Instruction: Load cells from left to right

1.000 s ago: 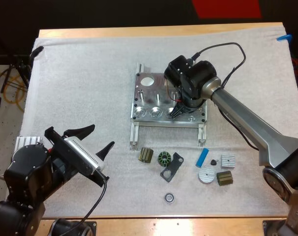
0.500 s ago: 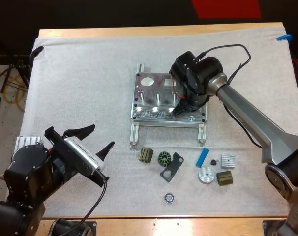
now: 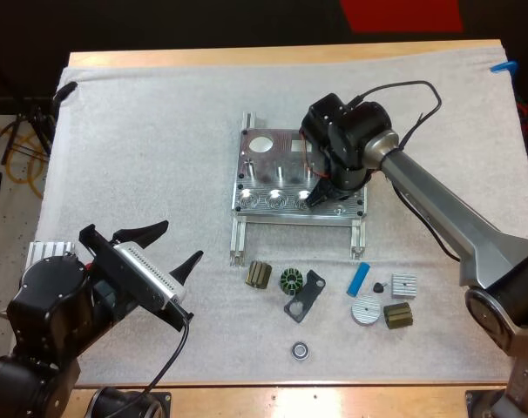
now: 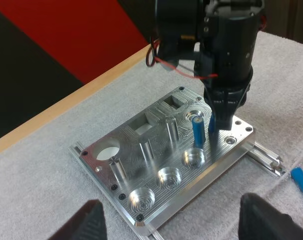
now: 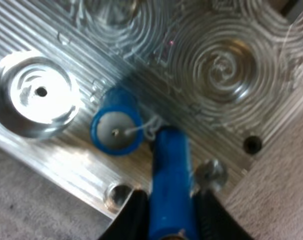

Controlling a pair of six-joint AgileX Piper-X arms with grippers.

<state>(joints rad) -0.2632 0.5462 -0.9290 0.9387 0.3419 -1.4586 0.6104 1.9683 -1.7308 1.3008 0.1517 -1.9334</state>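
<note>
From above, we see the machined silver metal fixture (image 3: 268, 170) at the middle of the white mat (image 3: 142, 131). Our right gripper (image 3: 319, 197) points down at the fixture's 5 o'clock part, over its near row. Our left gripper (image 3: 171, 247) hangs over the mat's 8 o'clock area, its two black fingers spread wide with nothing between them. A bright, loose blue cylinder (image 3: 359, 279) lies on the mat at 5 o'clock from the fixture, in a scatter of small dark parts (image 3: 290, 280) and a round silver disc (image 3: 365, 310).

In the left wrist view, our left fingers (image 4: 89, 222) stand apart, clear of the fixture. An upright blue cylinder (image 4: 197, 131) stands on the plate just beside the end of a row of three empty round pockets (image 4: 170, 177). The right gripper is close at its 3 o'clock, with a sliver of blue between its tips.

In the right wrist view, our right fingers (image 5: 134, 215) pinch a held blue cylinder (image 5: 169, 175) from both sides. Its far end lies just beside the upright blue cylinder, seen end-on, at that one's 3 o'clock. One empty pocket sits at its 10 o'clock.
</note>
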